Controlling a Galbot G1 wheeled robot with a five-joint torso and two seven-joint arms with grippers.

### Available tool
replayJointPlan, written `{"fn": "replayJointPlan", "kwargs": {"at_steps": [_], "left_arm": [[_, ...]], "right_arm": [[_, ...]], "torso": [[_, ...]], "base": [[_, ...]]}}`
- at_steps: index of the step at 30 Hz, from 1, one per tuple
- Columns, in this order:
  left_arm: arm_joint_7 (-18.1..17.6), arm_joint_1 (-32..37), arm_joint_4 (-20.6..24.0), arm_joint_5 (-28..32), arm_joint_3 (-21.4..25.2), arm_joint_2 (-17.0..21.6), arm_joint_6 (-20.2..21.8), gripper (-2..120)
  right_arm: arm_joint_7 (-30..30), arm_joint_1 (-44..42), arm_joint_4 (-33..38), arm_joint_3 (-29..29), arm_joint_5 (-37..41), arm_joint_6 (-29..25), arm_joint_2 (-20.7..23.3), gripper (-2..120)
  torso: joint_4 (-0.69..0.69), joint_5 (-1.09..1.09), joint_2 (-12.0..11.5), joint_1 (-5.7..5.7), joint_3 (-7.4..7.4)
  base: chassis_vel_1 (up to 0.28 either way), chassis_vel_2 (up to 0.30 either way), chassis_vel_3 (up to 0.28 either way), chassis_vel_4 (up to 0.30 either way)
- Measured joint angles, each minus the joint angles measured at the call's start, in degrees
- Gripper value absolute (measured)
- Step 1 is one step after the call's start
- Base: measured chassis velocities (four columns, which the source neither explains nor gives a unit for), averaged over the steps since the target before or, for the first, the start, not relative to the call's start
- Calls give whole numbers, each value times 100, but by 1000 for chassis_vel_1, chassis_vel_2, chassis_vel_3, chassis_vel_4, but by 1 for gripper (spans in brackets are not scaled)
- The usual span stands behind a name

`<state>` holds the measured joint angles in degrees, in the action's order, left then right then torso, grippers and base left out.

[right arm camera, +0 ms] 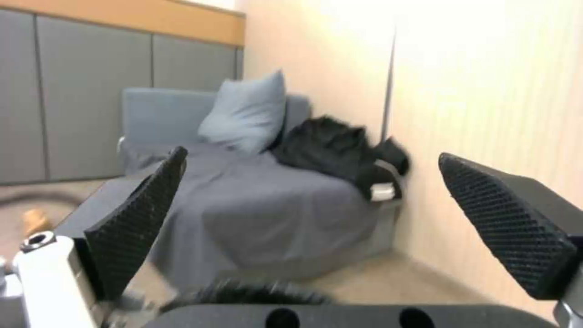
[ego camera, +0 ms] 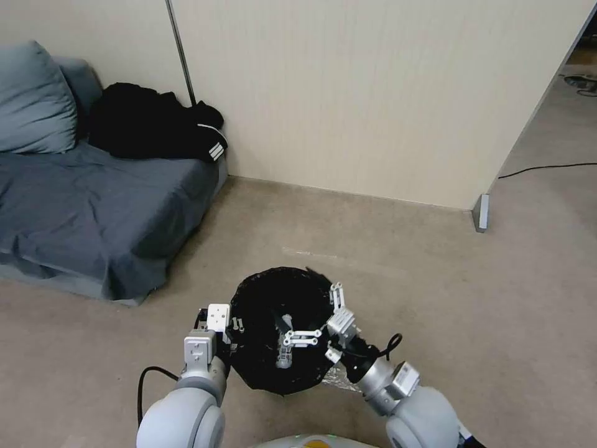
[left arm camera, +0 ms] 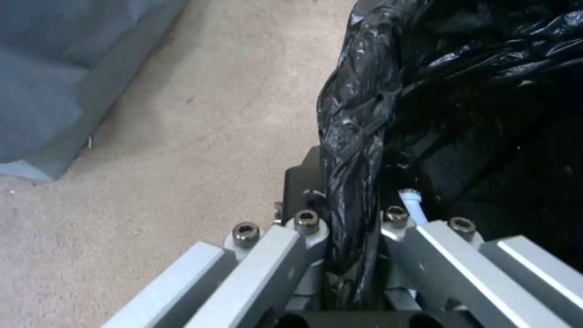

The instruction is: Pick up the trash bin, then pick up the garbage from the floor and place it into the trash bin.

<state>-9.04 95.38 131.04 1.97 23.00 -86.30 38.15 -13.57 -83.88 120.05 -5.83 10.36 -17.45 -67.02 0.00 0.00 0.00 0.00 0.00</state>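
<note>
Left gripper (left arm camera: 352, 255) is clamped on the rim of the trash bin (ego camera: 280, 330), one finger outside and one inside, with the folded black bag liner (left arm camera: 358, 136) pinched between them (the wrist view shows the plastic bunched right down into the throat of the gripper). In the head view this gripper (ego camera: 231, 328) sits at the bin's left edge, and the bin hangs just in front of the robot's body, low over the beige carpet (ego camera: 435, 292).

Right gripper (ego camera: 317, 323) hovers over the bin's right side with its fingers spread wide and nothing between them; its black mesh pads (right arm camera: 136, 228) stand well apart in its own wrist view, framing only the room beyond. Something pale and slim lies down inside the dark liner beneath it, though I cannot tell what it is.

Farther out, a grey sofa bed (ego camera: 93, 205) with a grey pillow (ego camera: 31, 102) and a heap of black clothing (ego camera: 155, 121) stands against the cream wall (ego camera: 373, 93) to the robot's left. A black cable (ego camera: 547, 168) trails across the floor to the right.

By my reading, the first step is done: the bin is in hand. The open right gripper over the bin's mouth suggests a drop-off, not a fresh pick. No litter shows on the visible stretch of carpet (a small brownish blur at the far floor edge in the right wrist view is too indistinct to name), so whatever garbage is left would have to be found elsewhere.
</note>
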Motion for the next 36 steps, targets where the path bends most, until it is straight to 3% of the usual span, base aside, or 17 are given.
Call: {"fn": "replayJointPlan", "kwargs": {"at_steps": [5,17,36], "left_arm": [[88,-2,-45,-21,60,10,-74,0],[292,46,-31,88,205,77,-307,0],[314,97,114,201,252,108,-353,0]], "right_arm": [[92,-144,187,-412,-203,-157,-298,100],[1498,-1011,444,-1435,-1310,-136,-1122,100],[1585,-1355,154,-1835,-1239,-540,-1359,100]], "torso": [[0,0,0,0,0],[-1,0,0,0,0],[-1,0,0,0,0]], "base": [[0,0,0,0],[0,0,0,0],[0,0,0,0]]}}
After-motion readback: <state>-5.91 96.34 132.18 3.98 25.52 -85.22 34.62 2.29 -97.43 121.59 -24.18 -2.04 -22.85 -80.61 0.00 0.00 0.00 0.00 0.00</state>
